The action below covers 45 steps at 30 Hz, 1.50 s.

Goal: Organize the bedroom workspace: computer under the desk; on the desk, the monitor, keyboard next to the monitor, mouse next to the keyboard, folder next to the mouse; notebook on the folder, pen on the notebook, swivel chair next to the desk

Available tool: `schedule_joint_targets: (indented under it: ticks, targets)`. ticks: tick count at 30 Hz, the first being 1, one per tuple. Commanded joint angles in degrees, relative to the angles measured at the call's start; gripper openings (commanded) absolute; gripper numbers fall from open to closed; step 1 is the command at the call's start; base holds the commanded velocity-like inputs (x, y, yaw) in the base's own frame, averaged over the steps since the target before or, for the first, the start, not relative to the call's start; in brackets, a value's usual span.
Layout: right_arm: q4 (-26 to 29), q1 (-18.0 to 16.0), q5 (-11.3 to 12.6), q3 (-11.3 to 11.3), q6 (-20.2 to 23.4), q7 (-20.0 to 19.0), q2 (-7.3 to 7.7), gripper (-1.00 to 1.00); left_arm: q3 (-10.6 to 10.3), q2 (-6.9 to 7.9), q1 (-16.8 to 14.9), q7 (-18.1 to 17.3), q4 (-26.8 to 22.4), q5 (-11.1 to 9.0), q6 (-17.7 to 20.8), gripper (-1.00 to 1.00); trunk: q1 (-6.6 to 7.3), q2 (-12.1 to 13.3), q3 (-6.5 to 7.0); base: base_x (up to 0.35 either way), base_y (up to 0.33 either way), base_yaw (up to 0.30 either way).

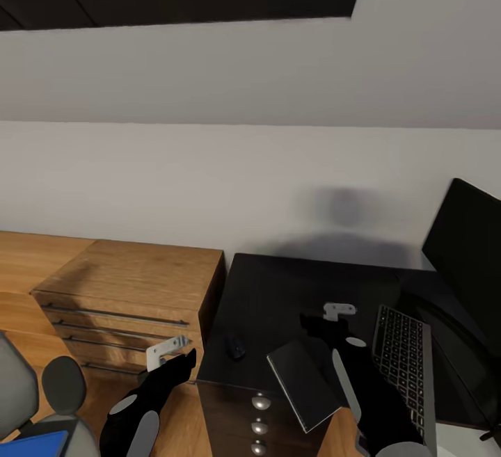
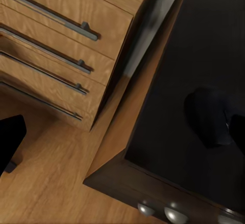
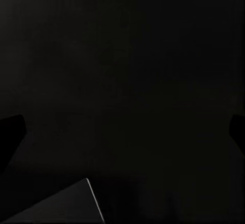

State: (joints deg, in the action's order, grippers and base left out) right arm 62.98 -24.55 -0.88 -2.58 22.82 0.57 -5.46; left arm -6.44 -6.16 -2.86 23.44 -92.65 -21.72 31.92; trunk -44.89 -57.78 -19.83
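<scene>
From the head camera, the notebook (image 1: pixel 305 383) overhangs the front edge of the black surface (image 1: pixel 278 290), the mouse (image 1: pixel 235 346) at its 9 o'clock, the keyboard (image 1: pixel 403 366) at 3, beneath the monitor (image 1: pixel 465 248). The folder (image 1: pixel 33 444) lies on the swivel chair (image 1: pixel 42 401). The left wrist camera adds the dresser (image 2: pixel 56 40) handles. Both the left hand (image 1: pixel 167 350) and the right hand (image 1: pixel 339 311) have fingers apart.

Dim, soft shadows, slightly blurry
</scene>
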Motion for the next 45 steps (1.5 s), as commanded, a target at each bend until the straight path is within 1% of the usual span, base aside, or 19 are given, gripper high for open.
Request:
schedule_joint_targets:
  ticks: [1,3,9,10,17,23,29,36,45]
  targets:
    - [0.7,0.2,-0.1,-0.1,0.5,0.1,-0.05,1.00,0.0,0.01,0.0,0.6,-0.1,-0.6,0.1,1.00,0.22,0.4,0.11,0.000,0.000,0.000]
    - [1.8,0.8,0.0,-0.1,1.0,0.0,-0.07,1.00,0.0,0.01,0.0,0.6,-0.1,-0.6,0.1,1.00,0.66,1.2,0.47,-0.040,0.000,0.000]
    - [2.8,1.2,0.0,0.2,1.4,-0.1,-0.17,1.00,0.0,0.01,0.0,0.6,-0.1,-0.6,0.2,1.00,1.98,3.6,1.55,-0.200,0.000,0.000]
    - [3.4,1.3,0.0,0.6,1.3,-0.1,-0.44,1.00,0.0,0.01,0.0,0.6,-0.1,-0.6,0.2,1.00,2.20,4.0,1.73,-0.329,0.000,0.000]
    - [3.7,1.4,0.0,0.8,1.2,-0.1,-0.64,1.00,0.0,0.01,0.0,0.6,-0.1,-0.6,0.2,1.00,3.73,6.8,2.99,-0.335,0.000,0.000]
    - [4.5,1.6,0.0,1.9,1.1,-0.1,-1.64,1.00,0.0,0.01,0.0,0.6,-0.1,-0.6,0.1,1.00,5.05,9.2,4.08,-0.340,0.000,0.000]
    - [4.7,1.8,0.0,2.1,1.1,-0.1,-1.73,1.00,0.0,0.01,0.0,0.6,-0.1,-0.6,0.2,1.00,6.37,11.6,5.42,-0.340,0.000,-0.001]
    - [4.7,1.9,0.0,2.2,1.1,0.0,-1.82,1.00,0.0,0.01,0.0,0.6,-0.1,-0.6,0.2,1.00,7.91,14.4,7.11,-0.323,0.000,-0.115]
    - [4.7,1.9,0.0,2.2,1.2,0.0,-1.84,1.00,0.0,0.01,0.0,0.6,-0.1,-0.5,0.2,1.00,9.88,18.0,9.04,-0.074,0.000,-0.086]
